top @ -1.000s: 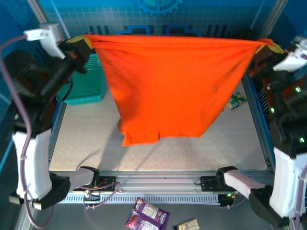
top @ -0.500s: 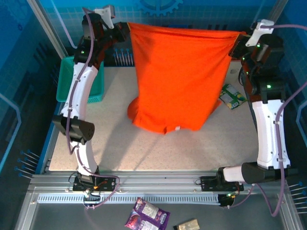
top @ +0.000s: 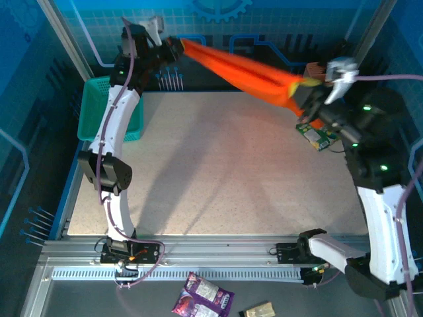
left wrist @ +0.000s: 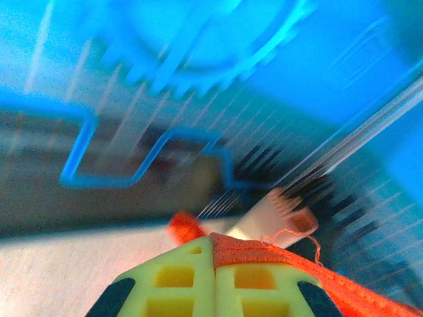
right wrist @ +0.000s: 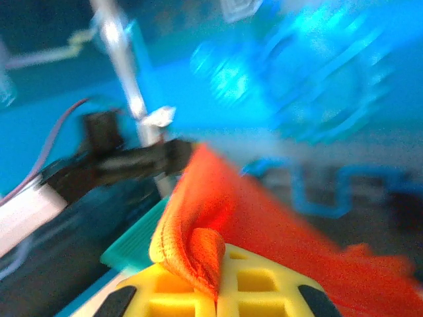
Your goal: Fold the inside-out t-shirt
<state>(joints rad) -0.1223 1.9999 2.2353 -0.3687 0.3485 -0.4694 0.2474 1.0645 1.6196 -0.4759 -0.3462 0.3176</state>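
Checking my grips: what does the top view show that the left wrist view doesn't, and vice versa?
Top view: shirt pulled into a band above the table between left gripper and right gripper; basket at left, packet at right. Left wrist view: yellow pads closed together, orange hem and a loose thread at their tips. Both: the left gripper shut on the shirt.

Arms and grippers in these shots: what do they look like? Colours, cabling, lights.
Left arm and right arm: white links, black joints, green lights, purple-grey cable alongside. Left gripper and right gripper: yellow-green fingers with square recesses, dark corner patches.
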